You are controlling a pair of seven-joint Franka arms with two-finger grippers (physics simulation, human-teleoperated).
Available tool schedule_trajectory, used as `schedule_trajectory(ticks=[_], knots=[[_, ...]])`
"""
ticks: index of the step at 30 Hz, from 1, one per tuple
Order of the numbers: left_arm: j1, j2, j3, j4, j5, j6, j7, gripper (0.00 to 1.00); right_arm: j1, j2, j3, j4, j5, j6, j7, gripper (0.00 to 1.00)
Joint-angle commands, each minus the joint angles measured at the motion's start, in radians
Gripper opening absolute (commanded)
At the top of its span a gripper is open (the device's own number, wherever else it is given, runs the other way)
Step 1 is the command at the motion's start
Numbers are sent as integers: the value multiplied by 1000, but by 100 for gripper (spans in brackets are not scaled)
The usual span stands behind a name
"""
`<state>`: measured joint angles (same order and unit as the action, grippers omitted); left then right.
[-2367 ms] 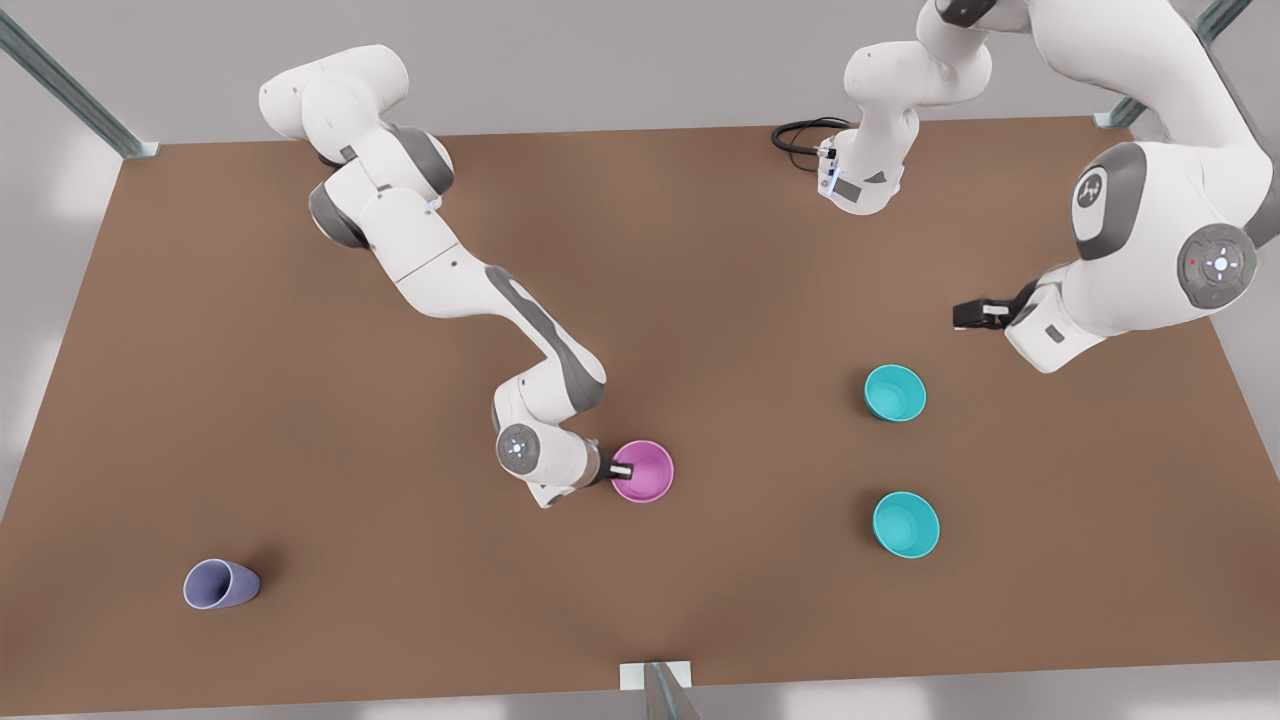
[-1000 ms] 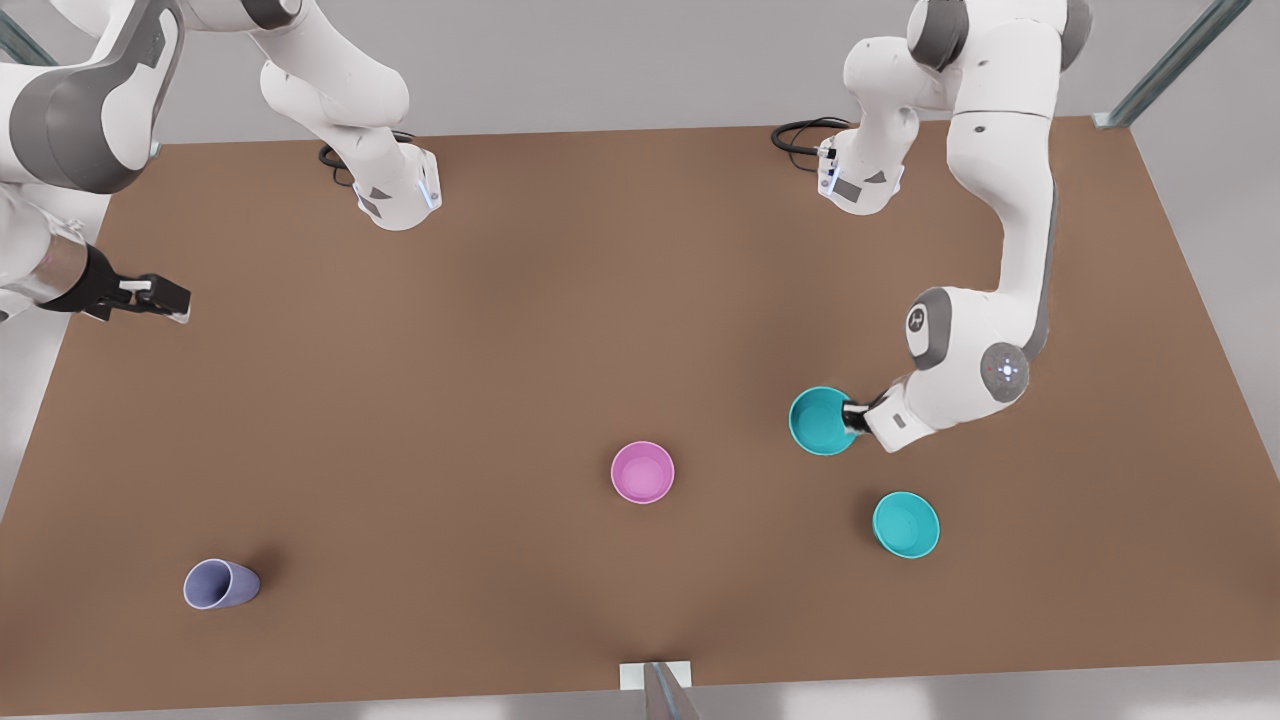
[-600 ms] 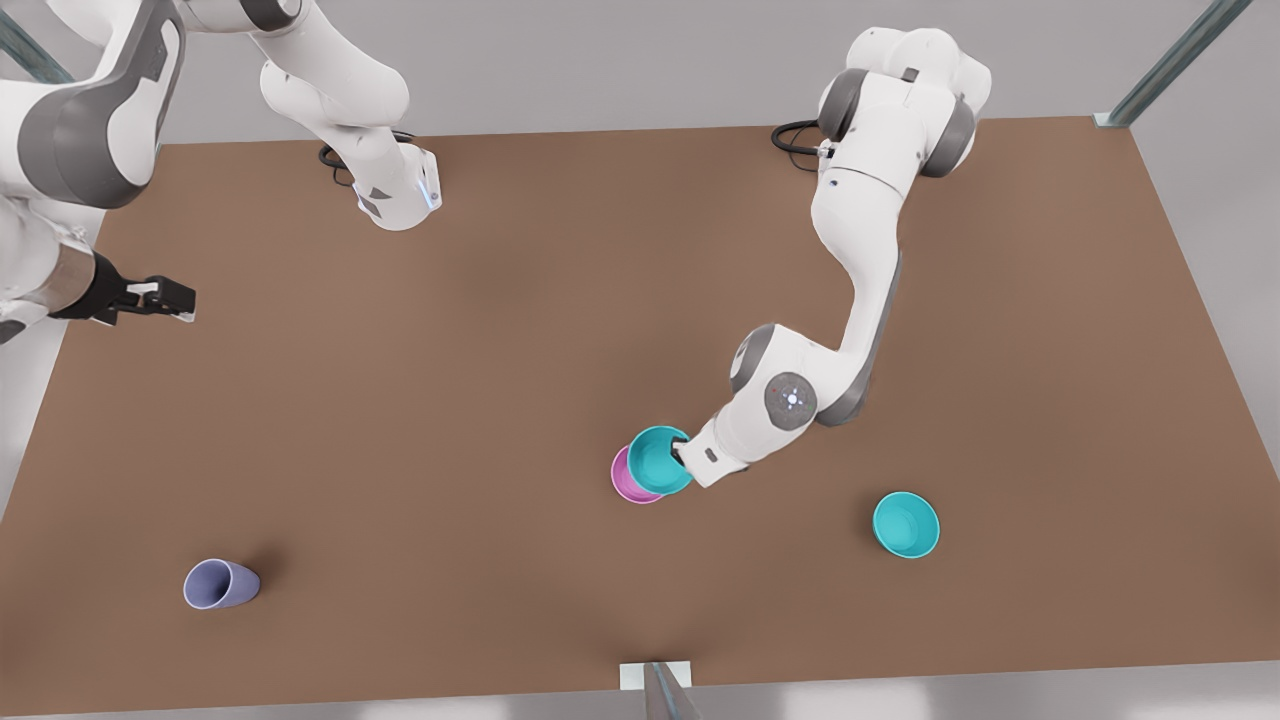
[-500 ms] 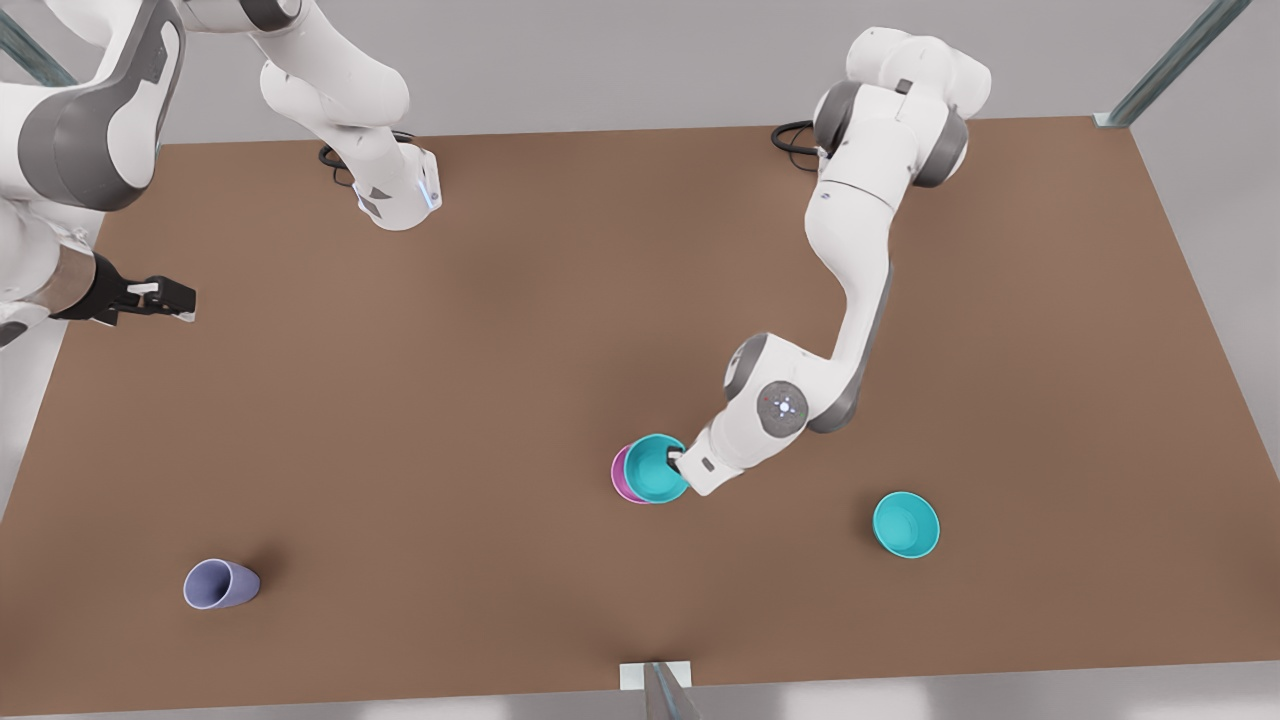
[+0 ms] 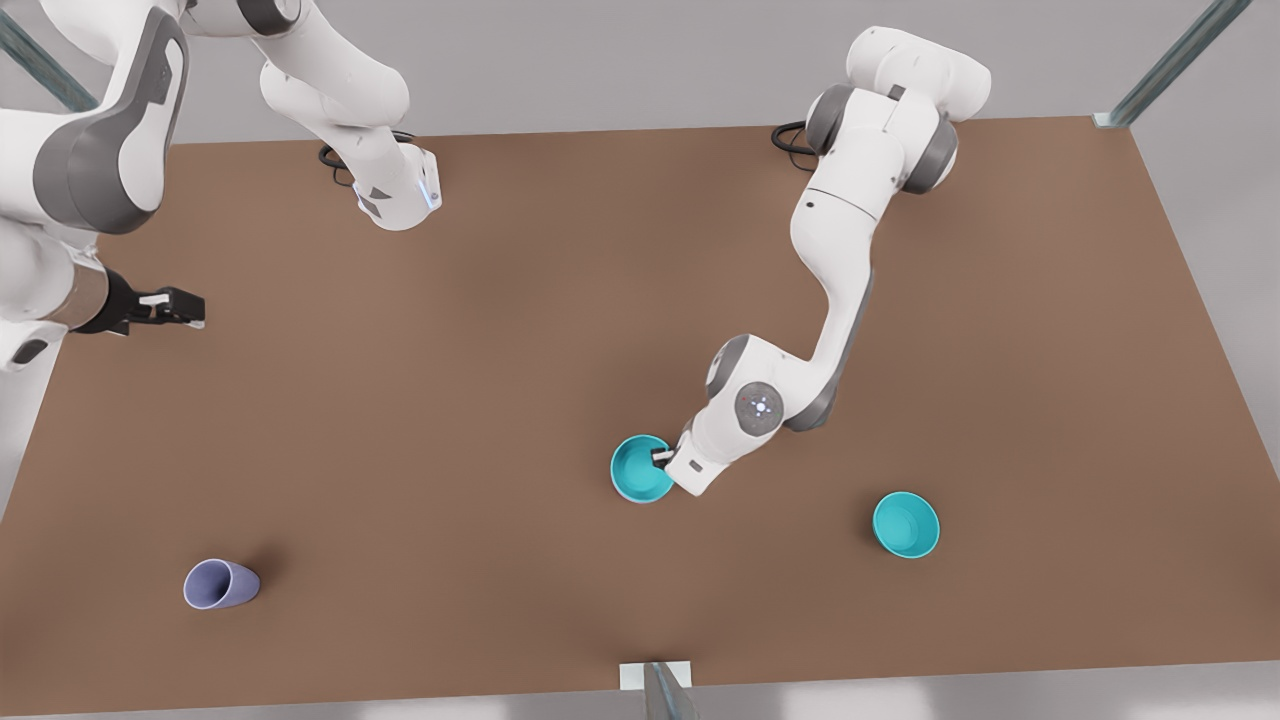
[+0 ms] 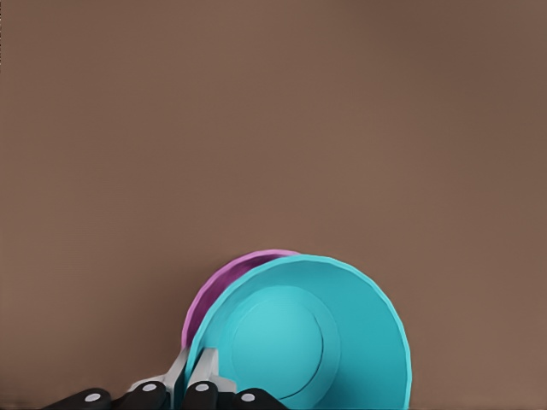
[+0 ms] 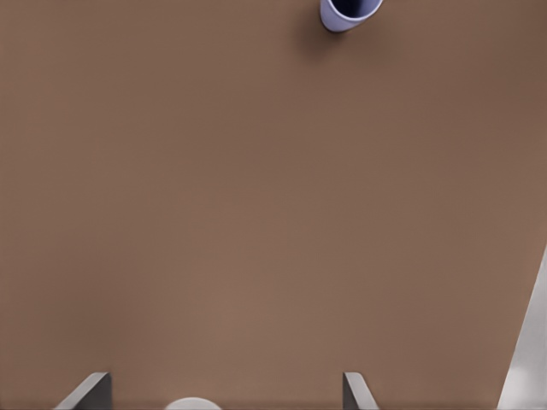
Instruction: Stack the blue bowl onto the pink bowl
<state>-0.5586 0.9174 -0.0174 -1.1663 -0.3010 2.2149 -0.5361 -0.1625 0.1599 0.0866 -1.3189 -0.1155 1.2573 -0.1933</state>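
The blue bowl [image 5: 638, 470] sits directly over the pink bowl near the table's middle, hiding it in the front view. In the left wrist view a sliver of the pink bowl [image 6: 224, 284] peeks out behind the blue bowl [image 6: 309, 342]. My left gripper [image 5: 661, 458] [image 6: 193, 377], on the arm at the front view's right, is shut on the blue bowl's rim. Far off at the front view's left edge, my right gripper [image 5: 186, 308] [image 7: 226, 395] waits above the table, open and holding nothing.
A second teal bowl [image 5: 906, 524] rests on the brown table [image 5: 400, 400] toward the front view's right. A lavender cup [image 5: 220, 584] [image 7: 350, 12] stands upright at the lower left. Both arm bases stand along the far edge.
My left gripper carried the blue bowl from the front view's right to the pink bowl and lowered it until the pink bowl is covered. The right arm barely shifted.
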Motion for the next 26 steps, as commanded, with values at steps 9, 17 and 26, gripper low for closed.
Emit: schedule_trajectory(ticks=[9,17,26], knots=[[3,5,0,-1,2,3,-182,100,1,3,-2,-11,-1,-7,-23,100],[255,-406,10,3,266,-701,5,100,1,-3,-2,-16,-1,2,-21,100],[419,-655,7,-79,335,-905,562,100,1,-11,-2,-14,-6,10,-21,100]])
